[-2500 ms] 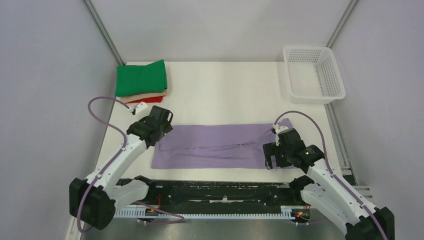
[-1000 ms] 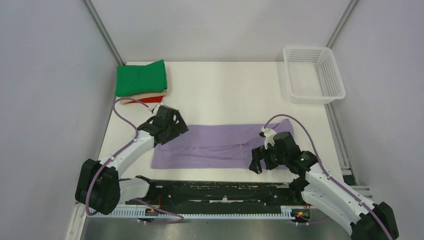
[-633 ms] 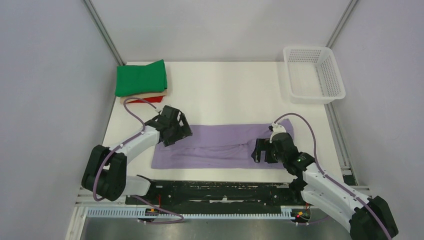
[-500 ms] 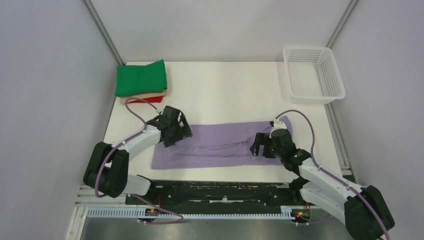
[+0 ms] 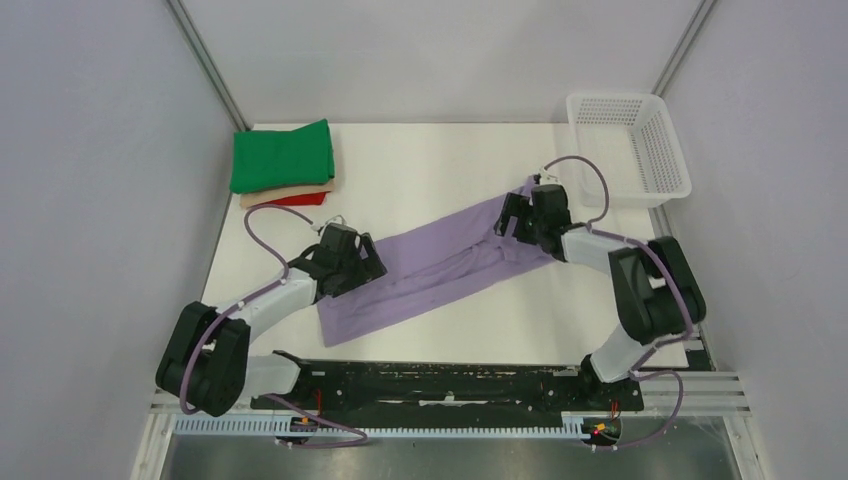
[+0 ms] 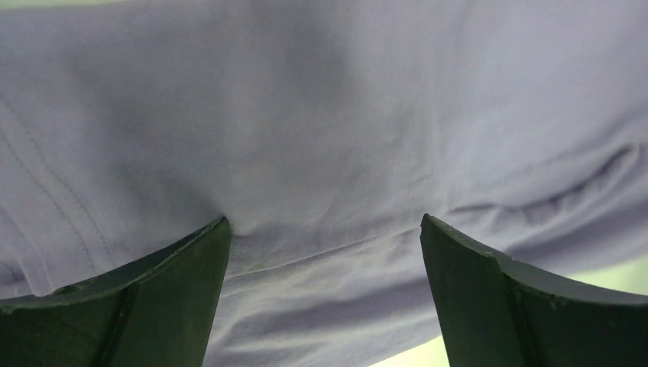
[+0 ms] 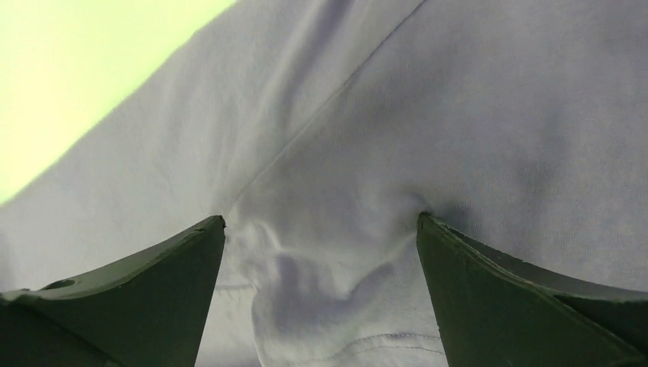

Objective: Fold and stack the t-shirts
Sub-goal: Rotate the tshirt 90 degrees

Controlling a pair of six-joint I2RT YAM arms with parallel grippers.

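Observation:
The lavender t-shirt (image 5: 430, 265), folded into a long strip, lies slantwise on the white table, from near left to far right. My left gripper (image 5: 350, 272) is open, with both fingertips pressed down on the strip's left part (image 6: 321, 138). My right gripper (image 5: 518, 222) is also open and presses its fingers into the far right end (image 7: 458, 115), where the cloth bunches between them. Nothing is pinched in either gripper. The folded green t-shirt (image 5: 282, 156) tops a stack at the back left, with the beige (image 5: 292, 189) and red (image 5: 302, 199) ones showing beneath it.
A white mesh basket (image 5: 662, 150) stands at the back right corner, close behind my right gripper. The arms' black base rail (image 5: 440, 380) runs along the near edge. Metal frame posts rise at both back corners.
The purple strip has swung from lying level to a slant. My right gripper slid its end far back toward the basket, while my left gripper shifted inward on the left end.

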